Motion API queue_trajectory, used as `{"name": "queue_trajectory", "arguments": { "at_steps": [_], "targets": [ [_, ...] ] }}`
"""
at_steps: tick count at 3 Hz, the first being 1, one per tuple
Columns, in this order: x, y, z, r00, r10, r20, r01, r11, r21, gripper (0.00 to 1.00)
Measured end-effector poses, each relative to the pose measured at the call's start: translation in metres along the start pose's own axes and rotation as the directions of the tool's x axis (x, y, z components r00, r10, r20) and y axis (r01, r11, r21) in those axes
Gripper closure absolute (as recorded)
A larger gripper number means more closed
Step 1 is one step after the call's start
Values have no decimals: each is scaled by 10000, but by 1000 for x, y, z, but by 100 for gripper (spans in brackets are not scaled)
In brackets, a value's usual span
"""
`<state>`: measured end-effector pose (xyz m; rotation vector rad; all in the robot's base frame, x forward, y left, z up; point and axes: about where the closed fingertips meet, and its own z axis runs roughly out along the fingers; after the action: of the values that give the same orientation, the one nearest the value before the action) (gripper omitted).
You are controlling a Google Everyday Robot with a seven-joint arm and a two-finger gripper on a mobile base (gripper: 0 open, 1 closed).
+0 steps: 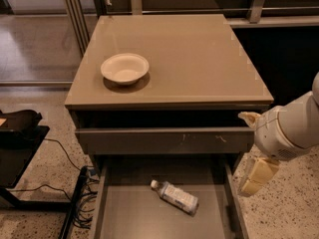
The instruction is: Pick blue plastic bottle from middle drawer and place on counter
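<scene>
Camera view: the blue plastic bottle [174, 197] lies on its side in the open middle drawer [124, 215], long axis diagonal, white cap toward the back left, base toward the front right. Bare drawer floor surrounds it, both side walls well apart from it. The gripper [258, 173] hangs outside the drawer's right wall, below the counter [199, 59] edge, fully open. A bowl [124, 67] sits on the counter's left part
</scene>
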<state>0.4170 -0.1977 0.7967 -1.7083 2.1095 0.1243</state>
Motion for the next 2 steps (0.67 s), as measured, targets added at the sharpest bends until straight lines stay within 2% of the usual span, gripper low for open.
{"name": "queue_trajectory", "arguments": {
  "at_steps": [1,2],
  "targets": [
    [-2,2,7,10000,-71,13,70,10000,25,0],
    [-3,7,48,9974,102,709,-87,9997,-218,0]
  ]
}}
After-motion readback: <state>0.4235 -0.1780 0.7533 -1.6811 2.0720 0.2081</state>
